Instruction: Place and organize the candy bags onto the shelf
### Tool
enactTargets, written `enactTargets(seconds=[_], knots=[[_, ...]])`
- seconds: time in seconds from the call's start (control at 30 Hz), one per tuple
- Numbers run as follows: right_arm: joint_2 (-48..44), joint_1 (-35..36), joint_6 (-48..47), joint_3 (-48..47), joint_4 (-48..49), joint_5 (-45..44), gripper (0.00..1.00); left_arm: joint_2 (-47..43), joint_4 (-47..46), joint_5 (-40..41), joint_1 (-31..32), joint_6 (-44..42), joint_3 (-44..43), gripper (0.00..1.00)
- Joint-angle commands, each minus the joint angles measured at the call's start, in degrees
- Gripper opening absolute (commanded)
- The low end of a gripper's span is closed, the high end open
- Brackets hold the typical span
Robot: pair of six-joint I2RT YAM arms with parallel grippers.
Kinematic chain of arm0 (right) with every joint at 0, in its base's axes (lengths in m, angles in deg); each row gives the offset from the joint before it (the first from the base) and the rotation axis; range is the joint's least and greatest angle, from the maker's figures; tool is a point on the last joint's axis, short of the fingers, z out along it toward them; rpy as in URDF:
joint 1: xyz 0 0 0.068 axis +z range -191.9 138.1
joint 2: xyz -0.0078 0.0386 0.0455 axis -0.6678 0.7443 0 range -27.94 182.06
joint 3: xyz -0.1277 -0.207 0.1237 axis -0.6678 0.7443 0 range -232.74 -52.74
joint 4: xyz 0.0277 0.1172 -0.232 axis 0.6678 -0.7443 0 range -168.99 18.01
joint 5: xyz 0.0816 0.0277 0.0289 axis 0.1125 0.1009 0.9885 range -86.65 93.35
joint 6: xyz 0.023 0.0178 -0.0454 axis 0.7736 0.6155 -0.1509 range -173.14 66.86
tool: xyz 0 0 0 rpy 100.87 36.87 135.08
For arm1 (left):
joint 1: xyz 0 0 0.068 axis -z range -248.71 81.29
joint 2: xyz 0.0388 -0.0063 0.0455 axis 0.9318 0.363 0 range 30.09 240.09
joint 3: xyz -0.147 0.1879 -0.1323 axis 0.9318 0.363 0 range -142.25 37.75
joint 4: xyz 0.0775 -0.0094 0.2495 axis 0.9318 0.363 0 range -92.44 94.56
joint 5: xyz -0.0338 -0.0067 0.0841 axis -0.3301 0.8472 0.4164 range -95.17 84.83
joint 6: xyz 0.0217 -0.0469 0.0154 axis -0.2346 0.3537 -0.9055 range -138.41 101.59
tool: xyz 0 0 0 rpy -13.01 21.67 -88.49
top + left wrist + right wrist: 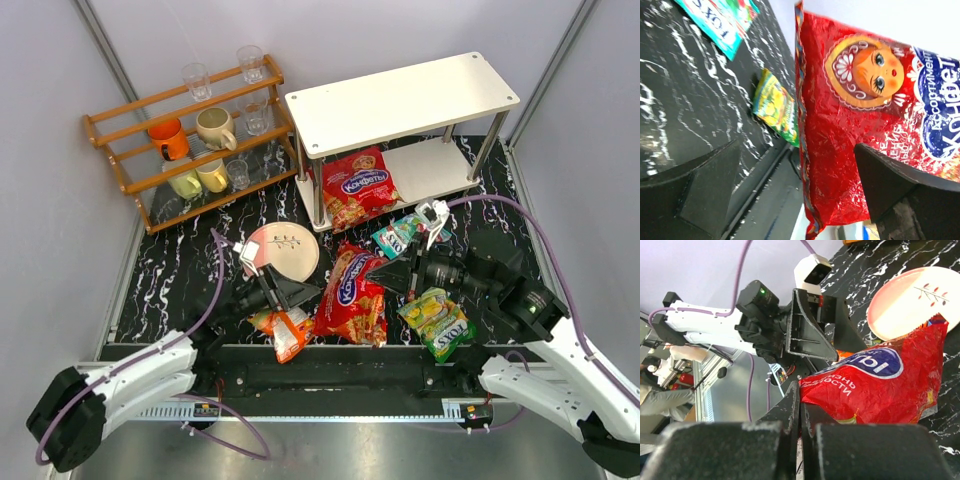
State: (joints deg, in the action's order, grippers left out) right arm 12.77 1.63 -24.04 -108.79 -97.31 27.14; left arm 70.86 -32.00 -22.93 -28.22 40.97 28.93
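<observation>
**Red candy bag (350,295): corner pinched**

Sited mid near edge of the table (190,270). Far corner seam is clamped by the shut right gripper (388,272). The left gripper (796,155) is held wide open beside it, empty. Light, floppy, slippery film expected; seam grips advised. Glossy surface crowded. Lower tier of the shelf (400,100) is half taken by a second red bag (358,185).

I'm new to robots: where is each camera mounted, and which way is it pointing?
Top external: above and behind, looking down at the shelf; left arm and right arm show.
Left wrist: on the left arm, facing the large red bag; its open fingers show.
Right wrist: on the right arm, facing the left arm and plate; its shut fingers pinch that bag.
Shared: both wrist views show the large red bag.
</observation>
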Motion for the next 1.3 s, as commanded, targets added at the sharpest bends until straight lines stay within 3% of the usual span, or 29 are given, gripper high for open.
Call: enactTargets(seconds=[0.0,0.3,0.6,0.8,0.93,1.13,1.27], knots=[[0.4,0.1,-0.7,-4.4,10.7,5.9,0.0,6.1,-29.2,-7.9,-0.2,8.8,2.2,0.99],[3.2,0.1,2.1,-6.2,16.9,10.1,0.0,25.2,-63.3,-13.6,0.7,21.2,0.8,0.99],[2.4,0.2,3.6,-7.6,20.2,13.0,0.0,28.5,-65.9,-11.4,3.9,20.5,-0.5,0.99],[2.8,0.2,1.7,-4.2,19.8,9.8,0.0,27.0,-65.9,-10.9,4.9,21.1,-1.8,0.99],[3.8,0.1,-0.8,0.1,15.9,2.8,0.0,21.6,-60.9,-8.5,2.8,19.3,0.8,0.99],[7.1,0.2,-1.4,4.5,15.7,1.5,0.0,8.0,-43.2,-6.8,2.0,13.8,1.9,0.99],[8.2,0.1,-1.9,8.7,9.0,-11.1,0.0,-0.7,-28.8,-5.7,1.9,9.4,0.1,0.99]])
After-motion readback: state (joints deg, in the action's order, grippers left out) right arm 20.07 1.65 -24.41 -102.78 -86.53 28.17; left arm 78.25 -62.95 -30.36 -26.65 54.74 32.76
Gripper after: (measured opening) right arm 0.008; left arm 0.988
